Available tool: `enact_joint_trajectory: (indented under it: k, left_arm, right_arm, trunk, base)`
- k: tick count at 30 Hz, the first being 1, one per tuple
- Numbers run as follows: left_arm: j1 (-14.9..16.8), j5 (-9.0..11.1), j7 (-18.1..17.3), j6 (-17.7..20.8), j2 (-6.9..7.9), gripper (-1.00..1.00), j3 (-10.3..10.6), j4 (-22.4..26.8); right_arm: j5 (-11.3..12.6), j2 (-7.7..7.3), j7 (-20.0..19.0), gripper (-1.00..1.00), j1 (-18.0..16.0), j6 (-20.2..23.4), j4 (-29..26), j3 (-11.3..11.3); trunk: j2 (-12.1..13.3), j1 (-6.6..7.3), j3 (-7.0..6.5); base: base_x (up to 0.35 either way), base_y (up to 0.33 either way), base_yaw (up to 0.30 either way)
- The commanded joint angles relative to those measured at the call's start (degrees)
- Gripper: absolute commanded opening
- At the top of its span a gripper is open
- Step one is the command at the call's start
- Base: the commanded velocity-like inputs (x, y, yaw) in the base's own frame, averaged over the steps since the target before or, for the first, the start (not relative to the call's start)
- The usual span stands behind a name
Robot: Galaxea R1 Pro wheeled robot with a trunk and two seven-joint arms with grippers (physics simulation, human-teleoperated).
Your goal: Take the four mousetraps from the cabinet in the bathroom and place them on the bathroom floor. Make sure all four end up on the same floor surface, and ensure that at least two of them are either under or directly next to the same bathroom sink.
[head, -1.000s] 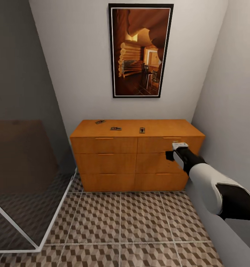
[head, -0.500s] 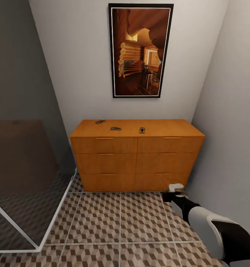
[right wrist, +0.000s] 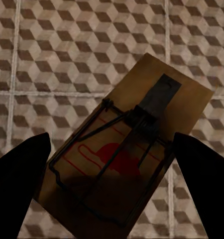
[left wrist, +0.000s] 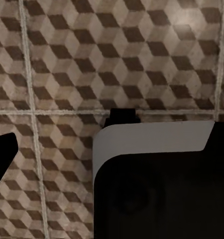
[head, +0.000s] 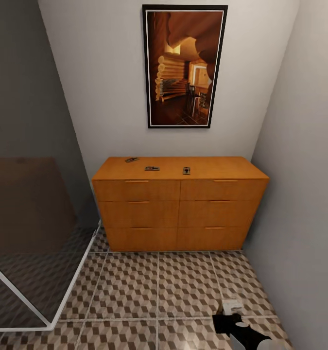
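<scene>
Right end effector [right wrist: 112, 164] grips a brown mousetrap [right wrist: 127, 144] (dark wire, red mark).

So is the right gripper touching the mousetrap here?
Cannot tell. The right wrist view shows the mousetrap between the dark fingers of the right gripper; their edges meet its outline, but neither contact nor gap is plain.

Over the last second we see the right gripper [head: 230, 313] draw back from in front of the cabinet toward the robot, still well above the bathroom floor [head: 159, 291], a mousetrap [right wrist: 129, 144] between its fingers.
</scene>
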State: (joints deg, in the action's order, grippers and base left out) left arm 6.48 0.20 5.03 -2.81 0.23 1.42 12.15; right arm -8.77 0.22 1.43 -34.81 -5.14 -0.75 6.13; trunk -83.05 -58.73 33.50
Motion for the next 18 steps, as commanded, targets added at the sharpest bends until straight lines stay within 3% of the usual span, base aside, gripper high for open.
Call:
enact_joint_trajectory:
  k: [1,3,6,10,18]
  left_arm:
    - [0.02,0.04,0.20,-0.08,0.01,1.00,0.16,0.72]
    - [0.02,0.03,0.26,0.73,0.03,1.00,0.12,3.04]
    - [0.02,0.05,0.25,5.06,0.13,1.00,0.08,8.60]
    - [0.02,0.06,0.24,8.71,1.03,1.00,0.04,13.77]
    - [0.02,0.31,0.20,8.83,2.66,1.00,-1.06,14.46]
  right_arm:
    - [-0.61,0.02,-0.11,-1.00,0.54,-0.19,0.04,0.46]
    - [-0.62,0.03,-0.72,-1.00,2.12,-0.20,0.04,0.46]
    - [-0.63,0.11,-1.24,-1.00,5.58,-0.17,0.04,0.46]
    - [-0.56,0.54,-1.34,-1.00,10.65,-0.13,0.05,0.46]
    - [-0.55,1.55,-1.04,-1.00,14.29,-0.06,0.07,0.48]
  trunk:
    - [-0.02,0.00,0.05]
    - [-0.02,0.00,0.05]
    - [-0.02,0.00,0.05]
    - [-0.02,0.00,0.05]
    - [-0.02,0.00,0.05]
  base:
    - [0.000,0.000,0.000]
    - [0.000,0.000,0.000]
    - [0.000,0.000,0.000]
    - [0.000,0.000,0.000]
    - [0.000,0.000,0.000]
